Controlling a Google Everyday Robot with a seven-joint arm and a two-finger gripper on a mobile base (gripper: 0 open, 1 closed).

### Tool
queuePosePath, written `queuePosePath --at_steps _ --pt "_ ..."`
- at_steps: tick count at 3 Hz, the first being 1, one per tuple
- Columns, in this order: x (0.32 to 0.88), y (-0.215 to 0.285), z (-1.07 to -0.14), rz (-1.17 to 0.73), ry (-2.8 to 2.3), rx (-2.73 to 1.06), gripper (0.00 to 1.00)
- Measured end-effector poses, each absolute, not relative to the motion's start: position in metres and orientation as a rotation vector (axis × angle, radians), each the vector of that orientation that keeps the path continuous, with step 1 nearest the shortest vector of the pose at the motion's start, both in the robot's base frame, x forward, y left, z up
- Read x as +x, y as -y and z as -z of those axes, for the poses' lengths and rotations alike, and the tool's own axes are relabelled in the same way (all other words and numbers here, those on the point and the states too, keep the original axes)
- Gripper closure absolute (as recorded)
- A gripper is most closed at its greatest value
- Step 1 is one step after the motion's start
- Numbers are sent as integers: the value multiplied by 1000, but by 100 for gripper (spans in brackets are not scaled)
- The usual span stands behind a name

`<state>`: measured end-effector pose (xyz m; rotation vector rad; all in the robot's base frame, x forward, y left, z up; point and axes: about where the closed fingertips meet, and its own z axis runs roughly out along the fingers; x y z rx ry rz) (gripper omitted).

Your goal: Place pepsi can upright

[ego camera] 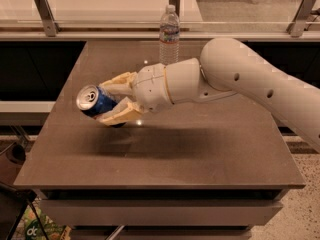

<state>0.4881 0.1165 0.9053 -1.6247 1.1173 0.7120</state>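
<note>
Blue pepsi can [96, 102] lies sideways, pinched in the gripper [111, 102] above the table [210, 149].

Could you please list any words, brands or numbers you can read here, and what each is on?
None can be read.
Blue can, held sideways in the gripper above the table, left side: lettering too blurred.
Water bottle label: too blurred.
</note>
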Motion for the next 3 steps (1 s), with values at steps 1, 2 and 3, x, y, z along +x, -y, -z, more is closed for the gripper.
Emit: queuePosePath --at_steps 1,2,3 --pt "485 -116 -906 -759 -1109 -1608 100" --pt "484 -118 -906 -793 -1091 -1579 100" --pt "484 -124 -904 -829 -1067 -1544 100"
